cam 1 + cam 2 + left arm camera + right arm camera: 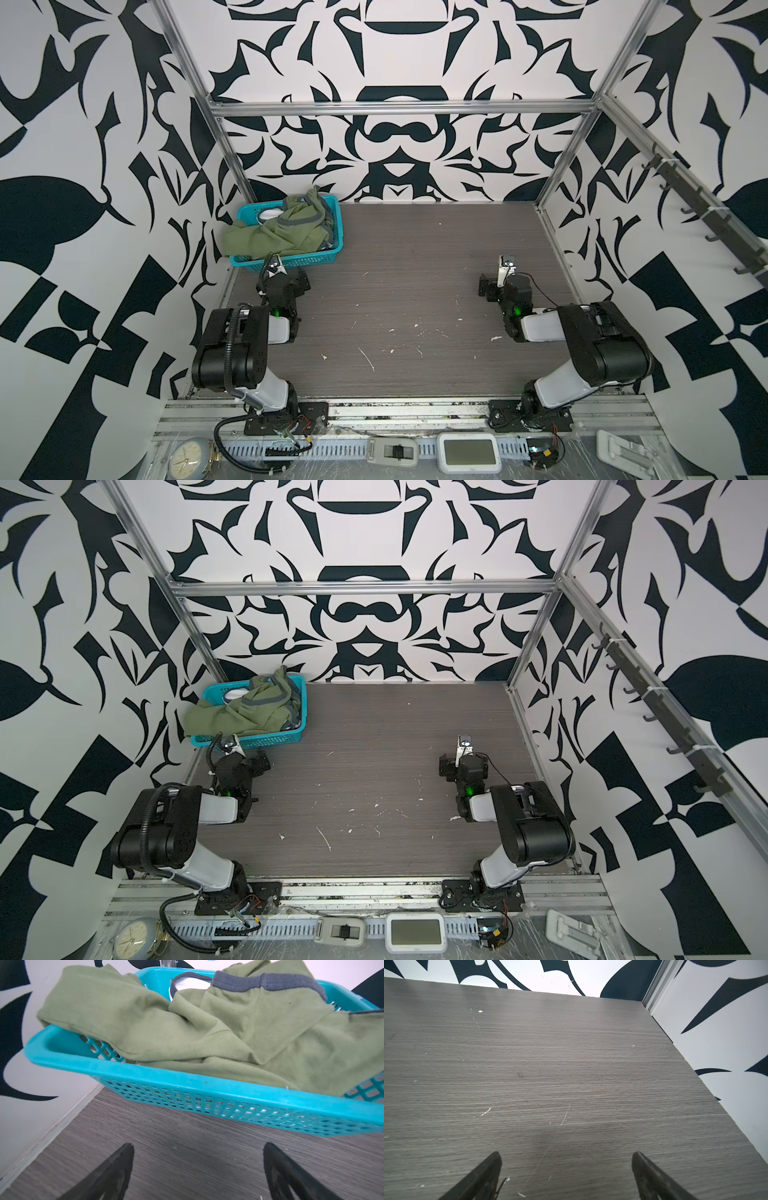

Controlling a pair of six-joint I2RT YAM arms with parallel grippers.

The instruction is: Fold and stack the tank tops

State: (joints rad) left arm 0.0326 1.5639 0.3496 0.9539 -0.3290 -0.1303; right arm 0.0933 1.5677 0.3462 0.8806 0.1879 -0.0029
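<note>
1. The jaws of the left gripper (198,1147) stand spread wide with nothing between them. They point at the near long wall of the teal basket (207,1084) and stop just short of it, not touching.
2. Behind them the left arm (232,349) is folded at the elbow. Its wrist is held low over the desk (415,324), just beside the basket's near wall in both top views.
3. The jaws of the right gripper (565,1154) are spread just as wide and hold nothing. Only bare desk lies under them, and they are well apart from the basket, toward the opposite side of the desk.
4. The right arm (598,349) is folded in the same way, with its wrist low.
5. The basket sits in the desk's far corner on the left arm's side, close to the patterned walls.
6. The olive green tank top (187,1039) lies crumpled in the basket and fills most of it. One fold hangs out over the basket's end wall, the one facing away from the right arm. Its grey-blue trim lies toward the basket's far rim.
7. The white tank top (187,982) is also in the basket, beneath the olive one. Only a small patch edged with dark trim shows near the far rim.
</note>
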